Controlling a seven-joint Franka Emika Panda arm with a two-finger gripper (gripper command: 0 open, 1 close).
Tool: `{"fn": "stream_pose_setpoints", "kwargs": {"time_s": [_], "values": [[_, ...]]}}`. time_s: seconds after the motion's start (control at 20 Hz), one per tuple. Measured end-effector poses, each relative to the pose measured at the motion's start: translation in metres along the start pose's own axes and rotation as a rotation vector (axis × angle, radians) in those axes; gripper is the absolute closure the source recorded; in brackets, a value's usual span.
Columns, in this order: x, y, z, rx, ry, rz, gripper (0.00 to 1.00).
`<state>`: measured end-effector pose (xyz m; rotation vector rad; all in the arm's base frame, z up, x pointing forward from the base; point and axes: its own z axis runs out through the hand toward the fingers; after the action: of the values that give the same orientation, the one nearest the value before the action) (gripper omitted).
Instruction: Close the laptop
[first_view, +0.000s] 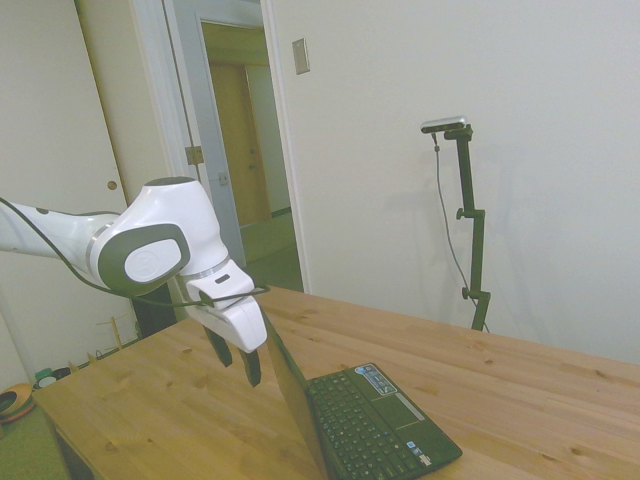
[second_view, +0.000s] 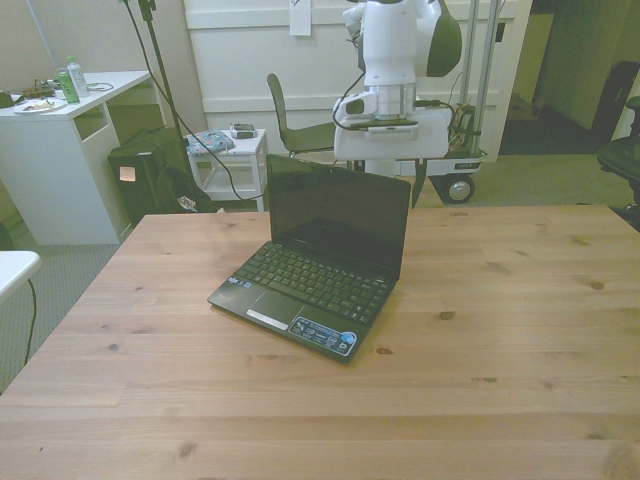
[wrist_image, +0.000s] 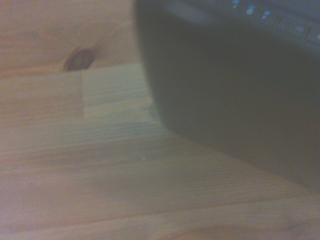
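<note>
The laptop is a small black netbook standing open near the middle of the wooden table. Its screen is upright and its keyboard faces the near edge. My gripper hangs open just behind the lid's back, close to its upper edge and holding nothing. In the front view one dark finger shows past the lid's right edge, and the other is hidden behind the lid. The wrist view shows the blurred dark lid over the table wood.
Behind the table's far edge stand a dark chair, a small white side table, a black bin and a white desk. An open doorway shows in the side view.
</note>
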<state>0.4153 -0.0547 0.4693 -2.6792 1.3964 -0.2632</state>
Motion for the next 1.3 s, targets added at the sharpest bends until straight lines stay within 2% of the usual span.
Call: {"fn": "stream_pose_setpoints", "kwargs": {"time_s": [0.15, 0.2, 0.4, 0.65, 0.9, 1.3], "values": [[0.008, 0.0, -0.009, 0.014, 0.01, 0.013, 0.0], [0.008, 0.0, -0.01, 0.015, 0.007, 0.016, 1.0], [0.017, 0.011, -0.018, 0.03, -0.004, 0.058, 1.0], [0.044, 0.027, -0.039, 0.065, -0.012, 0.187, 1.0], [0.074, 0.014, -0.05, 0.066, -0.03, 0.285, 1.0], [0.143, 0.01, -0.049, 0.031, -0.058, 0.385, 1.0]]}}
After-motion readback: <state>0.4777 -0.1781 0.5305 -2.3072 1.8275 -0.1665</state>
